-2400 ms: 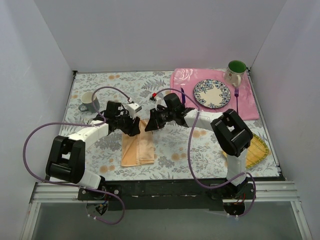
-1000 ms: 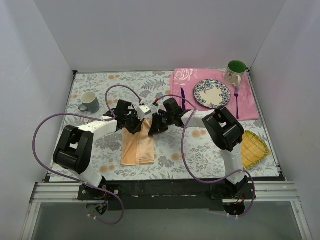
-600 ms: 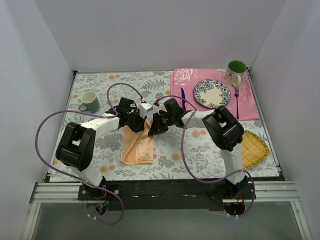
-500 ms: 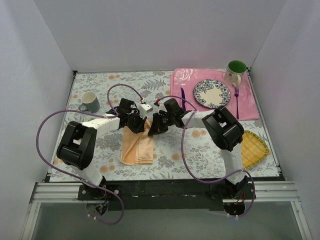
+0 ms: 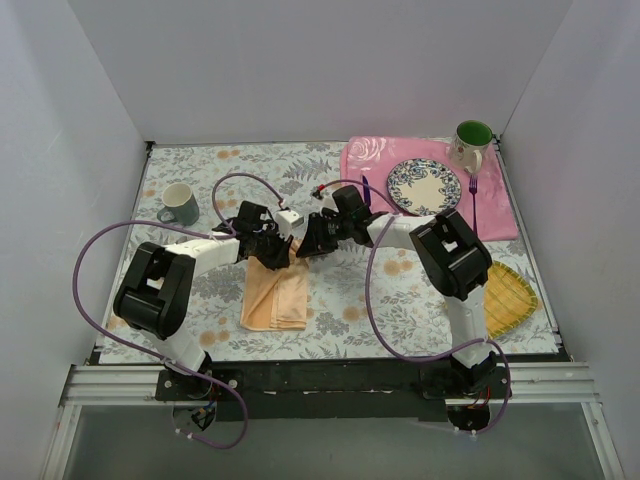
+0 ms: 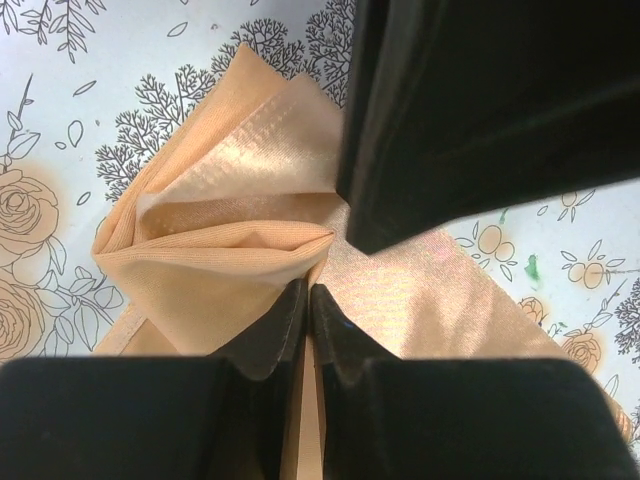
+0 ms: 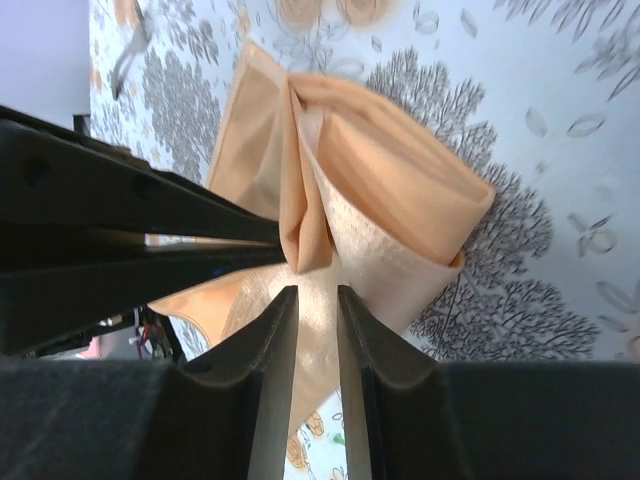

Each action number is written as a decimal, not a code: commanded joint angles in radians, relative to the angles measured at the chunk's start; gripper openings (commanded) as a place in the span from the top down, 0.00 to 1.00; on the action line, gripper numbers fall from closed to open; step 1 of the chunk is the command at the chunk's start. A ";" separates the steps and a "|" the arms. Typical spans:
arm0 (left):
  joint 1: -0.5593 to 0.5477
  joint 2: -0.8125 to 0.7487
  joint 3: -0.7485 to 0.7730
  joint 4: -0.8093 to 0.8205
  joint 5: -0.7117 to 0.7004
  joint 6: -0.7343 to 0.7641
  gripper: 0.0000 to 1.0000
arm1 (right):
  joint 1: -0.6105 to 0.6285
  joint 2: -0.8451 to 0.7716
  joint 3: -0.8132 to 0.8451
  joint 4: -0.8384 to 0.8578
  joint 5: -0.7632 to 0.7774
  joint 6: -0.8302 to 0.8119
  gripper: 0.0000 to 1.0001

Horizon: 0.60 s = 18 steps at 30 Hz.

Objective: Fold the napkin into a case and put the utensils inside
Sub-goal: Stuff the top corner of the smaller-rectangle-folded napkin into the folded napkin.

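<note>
The peach-orange napkin [image 5: 275, 298] lies folded into a narrow strip on the floral table, its far end bunched up into raised folds. My left gripper [image 5: 281, 252] is at that far end, and in the left wrist view [image 6: 308, 290] its jaws are shut on a thin layer of the napkin [image 6: 230, 200]. My right gripper [image 5: 303, 247] faces it from the right, and in the right wrist view [image 7: 315, 290] its jaws stand slightly apart just above the napkin [image 7: 390, 170]. The purple knife [image 5: 366, 192] and fork [image 5: 473, 200] lie on the pink placemat [image 5: 495, 215], on either side of the plate [image 5: 425, 187].
A green mug [image 5: 470, 143] stands at the placemat's far right corner. A grey-blue mug [image 5: 178, 203] stands at the left. A yellow woven mat [image 5: 510, 300] lies at the right near edge. White walls enclose the table.
Both grippers closed in on the napkin's far end and bunched it. The right gripper has since drawn back a little, up and to the right.
</note>
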 commanded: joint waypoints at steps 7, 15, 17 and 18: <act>0.021 0.016 -0.014 0.008 0.046 -0.048 0.91 | -0.001 -0.043 0.122 -0.043 0.026 -0.059 0.67; 0.074 0.040 -0.016 0.012 0.123 -0.115 0.87 | 0.008 -0.058 0.136 -0.064 0.028 -0.057 0.64; 0.078 0.037 -0.022 0.015 0.124 -0.120 0.87 | 0.008 -0.072 0.162 -0.135 0.062 -0.154 0.61; 0.078 0.037 -0.025 0.018 0.127 -0.121 0.87 | 0.008 -0.078 0.177 -0.166 0.120 -0.195 0.61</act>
